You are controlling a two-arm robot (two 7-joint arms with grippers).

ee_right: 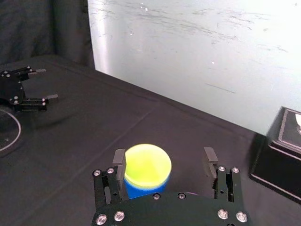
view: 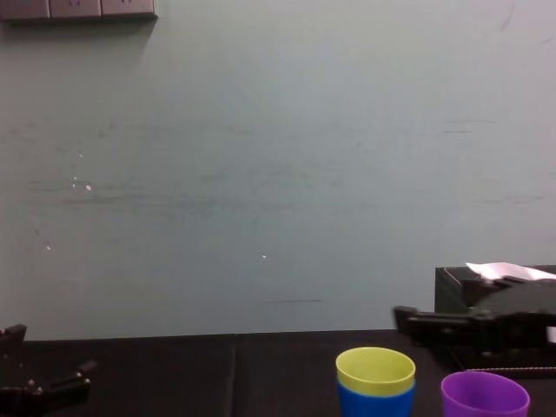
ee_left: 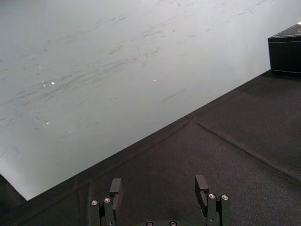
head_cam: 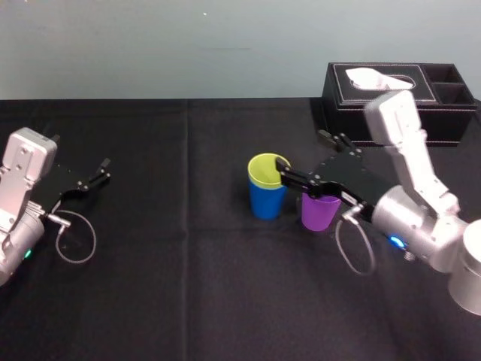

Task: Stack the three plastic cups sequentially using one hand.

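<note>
Nesting is half finished: the yellow-green cup [head_cam: 267, 171] sits inside the blue cup [head_cam: 267, 203]. The pair stands at the fingertips of the right end effector [head_cam: 304, 156], a little below them. Its fingers are spread wide and grasp nothing. The purple cup [head_cam: 319, 214] stands alone on the counter [head_cam: 188, 286], under that end effector's palm and just beside the pair. What remains, as I judge it, is seating the purple cup in the stack. The left end effector [head_cam: 94, 178] rests released, well apart.
</note>
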